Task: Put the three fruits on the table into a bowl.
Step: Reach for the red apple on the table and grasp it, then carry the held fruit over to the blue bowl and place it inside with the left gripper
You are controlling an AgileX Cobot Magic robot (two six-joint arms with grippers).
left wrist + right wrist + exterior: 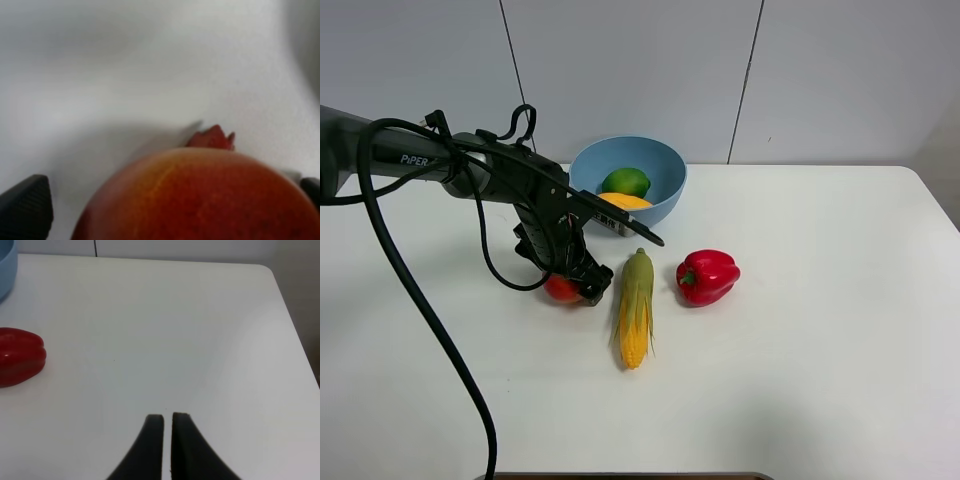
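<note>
The red pomegranate [558, 291] lies on the white table [820, 330], left of the corn. My left gripper [568, 284] is down over it, open, with a finger on each side. In the left wrist view the pomegranate [200, 200] fills the space between the dark fingertips [25, 205], with a gap at the one finger. The light blue bowl [660, 170] stands behind and holds the green fruit [626, 181] and the yellow-orange mango [625, 201]. My right gripper [167, 417] is shut and empty over bare table; it does not show in the high view.
A corn cob [636, 310] lies just right of the pomegranate, and a red bell pepper [707, 276] lies right of that. The pepper [17, 357] and the bowl's rim [5, 270] also show in the right wrist view. The left arm's cable [420, 300] hangs over the table's left side.
</note>
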